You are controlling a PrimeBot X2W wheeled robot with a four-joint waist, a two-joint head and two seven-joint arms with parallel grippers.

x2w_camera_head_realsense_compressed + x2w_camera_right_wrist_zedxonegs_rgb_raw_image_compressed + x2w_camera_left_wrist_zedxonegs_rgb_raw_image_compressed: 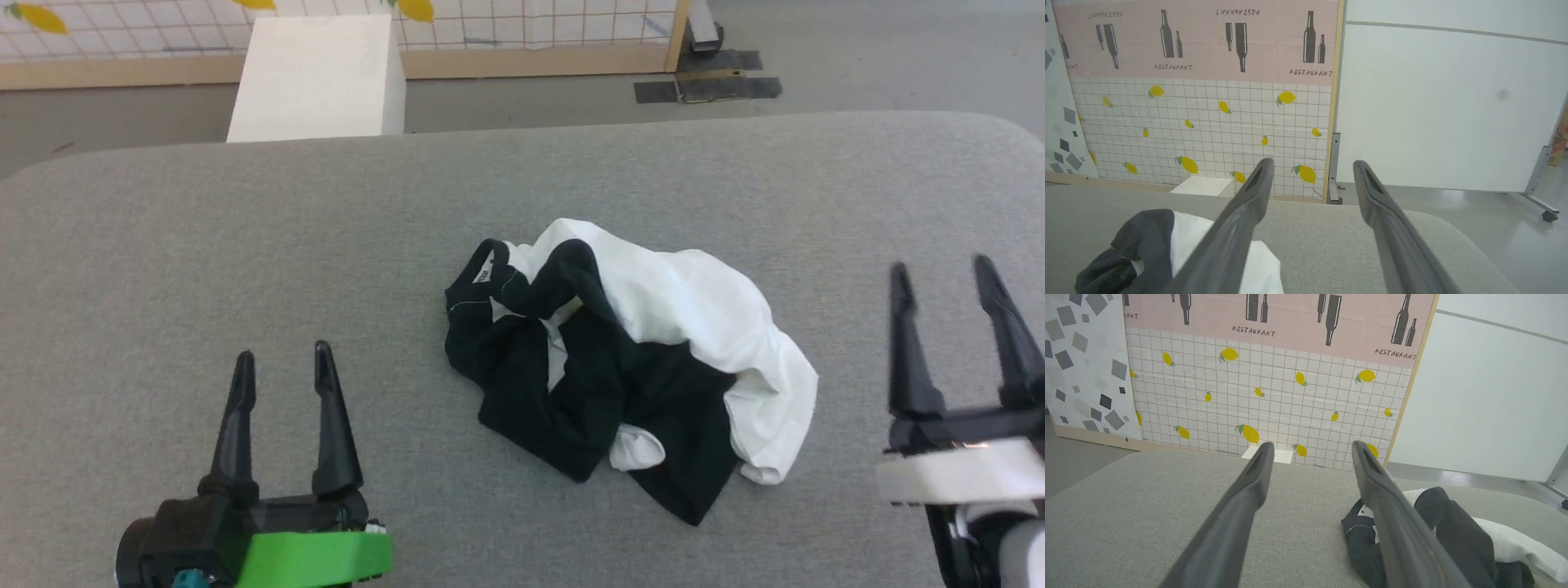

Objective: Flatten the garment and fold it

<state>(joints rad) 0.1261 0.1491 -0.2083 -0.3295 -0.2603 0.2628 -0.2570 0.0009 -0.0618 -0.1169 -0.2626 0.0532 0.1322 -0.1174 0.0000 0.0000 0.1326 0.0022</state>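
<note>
Your garment sits crumpled at centre frame on the grey table; left gripper lower left, jaws spread, empty; right gripper right edge, jaws spread, empty.

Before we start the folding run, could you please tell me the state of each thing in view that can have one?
White shirt with black sleeves: crumpled heap on the grey fabric table, not flattened, unheld.
Left gripper, dark fingers, green mount: open, empty, apart from the shirt.
Right gripper, dark fingers, white mount: open, empty, apart from the shirt.
</note>
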